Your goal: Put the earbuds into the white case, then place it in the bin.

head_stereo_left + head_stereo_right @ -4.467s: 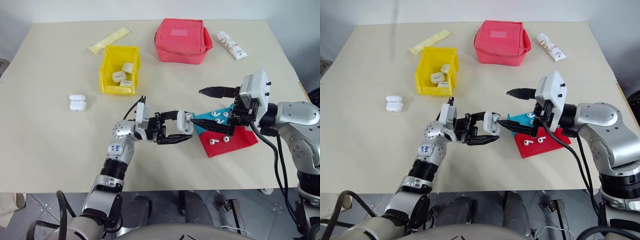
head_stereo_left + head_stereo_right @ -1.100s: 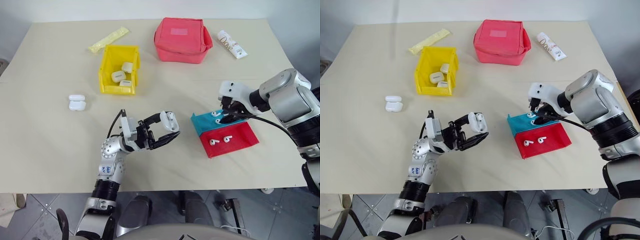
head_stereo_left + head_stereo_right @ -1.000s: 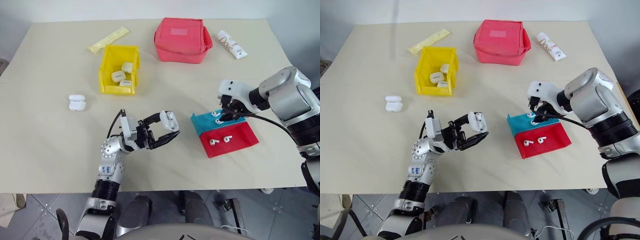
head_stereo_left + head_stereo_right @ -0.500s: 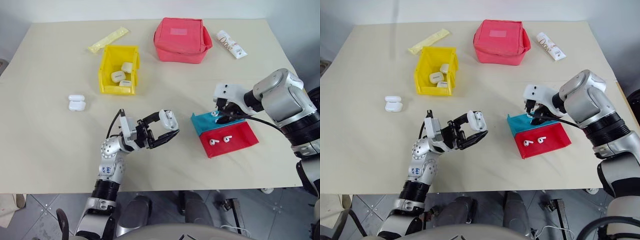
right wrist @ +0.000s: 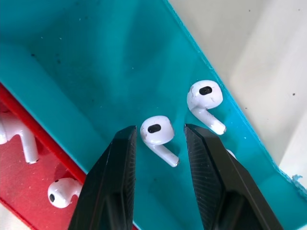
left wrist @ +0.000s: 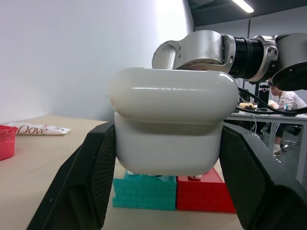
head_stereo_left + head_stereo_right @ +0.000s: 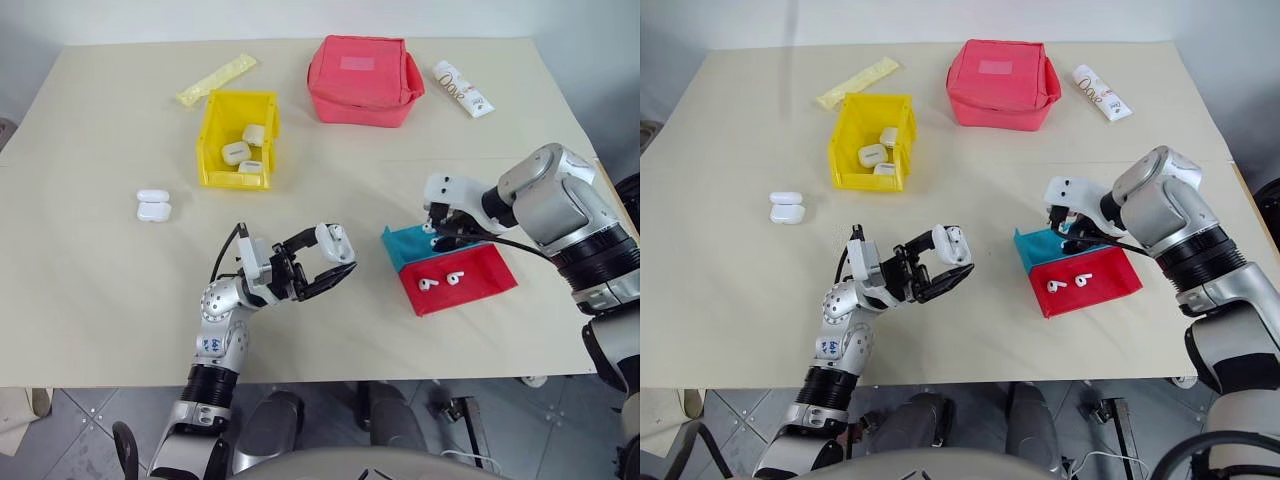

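My left gripper (image 7: 333,256) is shut on the white case (image 7: 335,242) and holds it above the table, left of the trays. In the left wrist view the case (image 6: 172,120) sits between both fingers (image 6: 84,182). My right gripper (image 7: 437,228) points down into the teal tray (image 7: 405,247). In the right wrist view its fingers (image 5: 117,172) stand open on either side of one earbud (image 5: 156,132), with a second earbud (image 5: 204,98) beside it. Two more earbuds (image 7: 430,284) lie in the red tray (image 7: 480,275). The yellow bin (image 7: 212,150) stands at the back left with three cases inside.
One white case lies on the table left of the bin. A red pouch (image 7: 363,80), a white printed tube (image 7: 463,88) and a yellow packet (image 7: 217,80) lie along the far side.
Since the earliest frames my left gripper has drawn back from the trays with the case, and my right gripper has turned down into the teal tray. Over the last second it only edged slightly left.
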Controlling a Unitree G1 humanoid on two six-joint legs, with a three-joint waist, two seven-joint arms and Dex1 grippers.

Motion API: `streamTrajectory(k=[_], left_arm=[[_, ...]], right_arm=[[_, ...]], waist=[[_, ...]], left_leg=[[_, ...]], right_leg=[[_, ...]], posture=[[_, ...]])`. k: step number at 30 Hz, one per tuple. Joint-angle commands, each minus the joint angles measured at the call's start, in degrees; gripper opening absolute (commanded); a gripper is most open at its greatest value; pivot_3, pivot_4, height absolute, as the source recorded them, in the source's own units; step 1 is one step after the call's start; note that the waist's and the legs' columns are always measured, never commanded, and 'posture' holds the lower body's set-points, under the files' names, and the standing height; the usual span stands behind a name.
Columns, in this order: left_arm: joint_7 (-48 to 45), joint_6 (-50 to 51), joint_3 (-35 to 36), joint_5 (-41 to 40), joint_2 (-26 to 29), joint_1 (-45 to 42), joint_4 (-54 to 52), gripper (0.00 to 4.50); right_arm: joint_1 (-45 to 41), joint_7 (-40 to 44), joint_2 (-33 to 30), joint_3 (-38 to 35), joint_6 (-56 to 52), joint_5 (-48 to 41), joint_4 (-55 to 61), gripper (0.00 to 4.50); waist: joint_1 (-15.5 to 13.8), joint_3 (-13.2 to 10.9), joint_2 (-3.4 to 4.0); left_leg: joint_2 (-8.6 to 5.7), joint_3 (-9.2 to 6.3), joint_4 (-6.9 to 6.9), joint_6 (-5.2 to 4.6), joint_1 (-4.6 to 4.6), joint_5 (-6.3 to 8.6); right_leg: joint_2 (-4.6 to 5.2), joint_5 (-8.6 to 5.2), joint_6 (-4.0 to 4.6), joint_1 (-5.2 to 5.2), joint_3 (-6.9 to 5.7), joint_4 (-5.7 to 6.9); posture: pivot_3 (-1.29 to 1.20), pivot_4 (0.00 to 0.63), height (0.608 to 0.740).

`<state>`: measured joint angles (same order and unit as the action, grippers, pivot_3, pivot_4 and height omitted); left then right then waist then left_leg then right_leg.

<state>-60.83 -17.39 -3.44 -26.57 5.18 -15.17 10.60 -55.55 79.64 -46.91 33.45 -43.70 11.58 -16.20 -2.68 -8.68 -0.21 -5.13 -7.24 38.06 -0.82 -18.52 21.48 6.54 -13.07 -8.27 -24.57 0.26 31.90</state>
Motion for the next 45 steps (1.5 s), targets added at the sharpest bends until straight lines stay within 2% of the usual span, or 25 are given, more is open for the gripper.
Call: streamTrajectory(k=[1, 4, 7, 9, 15, 20, 25, 29, 34, 40, 45], left_arm=[[0.3, -0.7, -0.5, 0.0, 0.1, 0.4, -2.5, 2.80], [0.5, -0.6, -0.5, 0.1, 0.1, 0.6, -2.8, 2.80], [0.5, -0.3, -0.6, 0.0, 0.3, 0.6, -3.0, 2.80], [0.4, -0.2, -0.5, 0.0, 0.5, 0.6, -3.2, 2.80], [-0.4, 0.1, -0.4, -0.2, 1.1, -0.1, -2.2, 2.80], [-2.8, 0.9, -0.6, -0.9, 1.7, -1.5, -0.4, 2.80], [-7.3, 3.9, -1.9, -1.4, 2.6, -4.5, 1.8, 2.80], [-7.7, 7.2, -3.0, 0.3, 3.3, -9.6, 3.4, 2.80], [-8.2, 9.0, -2.9, 0.6, 3.5, -14.3, 6.0, 2.80], [-9.7, 12.3, -3.2, 0.2, 4.0, -18.1, 7.3, 2.80], [-10.5, 13.7, -3.2, 0.3, 3.9, -19.5, 8.0, 2.80]], right_arm=[[-0.8, 0.7, -0.2, -0.3, 0.9, 0.9, -0.1, 1.61], [-0.5, 1.0, -0.2, -0.1, 1.2, 1.2, -0.3, 1.61], [-0.4, 0.9, -0.1, -0.1, 1.9, 1.6, -1.2, 1.05], [-0.4, 0.8, 0.1, -0.2, 1.9, 1.8, -1.5, 0.51], [-0.5, 0.5, 0.4, -1.8, 2.2, 0.8, -0.7, 0.50], [0.1, 0.0, -1.1, -7.4, 1.7, -2.9, 4.6, 0.50], [6.6, -1.5, -3.4, -19.9, -4.7, -11.4, 17.4, 0.50], [19.8, -4.5, 1.0, -39.5, -8.5, -25.3, 33.1, 0.50], [28.0, -12.1, 8.5, -48.6, -15.3, -36.5, 45.4, 0.50], [30.5, -23.0, 18.5, -52.3, -18.6, -47.5, 52.2, 0.50], [31.1, -29.8, 21.5, -52.4, -20.1, -54.4, 53.8, 0.50]], waist=[[0.0, 0.0, 0.00], [0.0, 0.0, 0.00], [0.0, 0.0, 0.00], [0.0, 0.0, 0.00], [0.1, 0.0, -0.03], [0.1, 0.0, 0.00], [-0.5, 0.0, -0.01], [-0.8, 0.1, -0.13], [-0.2, 0.1, -0.05], [-0.1, 0.1, -0.05], [-0.2, 0.1, -0.05]], left_leg=[[0.00, 0.00, 0.00, 0.00, 0.00, 0.00], [0.00, 0.00, 0.00, 0.00, 0.00, 0.00], [0.00, 0.00, 0.00, 0.00, 0.00, 0.00], [0.00, 0.00, 0.00, 0.00, 0.02, 0.00], [0.00, 0.00, 0.00, 0.00, 0.04, 0.00], [0.00, 0.00, 0.00, 0.00, -0.02, 0.00], [-0.01, -0.10, 0.06, 0.00, -0.10, 0.00], [-0.03, -0.22, 0.07, -0.01, -0.15, -0.01], [0.01, -0.08, 0.05, 0.01, -0.03, 0.00], [0.03, -0.09, 0.02, 0.02, -0.01, -0.01], [-0.02, -0.11, 0.02, -0.02, -0.02, -0.02]], right_leg=[[0.00, 0.00, 0.00, 0.00, 0.00, 0.00], [0.00, 0.00, 0.00, 0.00, 0.00, 0.00], [0.00, 0.00, 0.00, 0.01, 0.00, 0.00], [0.00, 0.00, 0.00, 0.01, 0.00, 0.00], [0.00, 0.00, 0.00, 0.03, 0.00, 0.00], [0.00, 0.00, 0.00, -0.03, 0.00, 0.02], [0.00, 0.01, 0.00, -0.02, -0.09, -0.01], [0.02, 0.03, -0.01, 0.06, -0.16, -0.05], [-0.01, 0.04, -0.02, 0.03, -0.02, 0.05], [-0.03, 0.03, 0.00, 0.02, -0.01, 0.08], [0.01, 0.03, 0.00, 0.03, -0.02, 0.07]], posture=[[0.00, 0.150, 0.740], [0.00, 0.150, 0.740], [0.00, 0.150, 0.740], [0.00, 0.150, 0.740], [0.00, 0.150, 0.740], [0.00, 0.150, 0.740], [0.00, 0.150, 0.740], [0.00, 0.150, 0.740], [0.00, 0.150, 0.740], [0.00, 0.150, 0.740], [0.00, 0.150, 0.740]])
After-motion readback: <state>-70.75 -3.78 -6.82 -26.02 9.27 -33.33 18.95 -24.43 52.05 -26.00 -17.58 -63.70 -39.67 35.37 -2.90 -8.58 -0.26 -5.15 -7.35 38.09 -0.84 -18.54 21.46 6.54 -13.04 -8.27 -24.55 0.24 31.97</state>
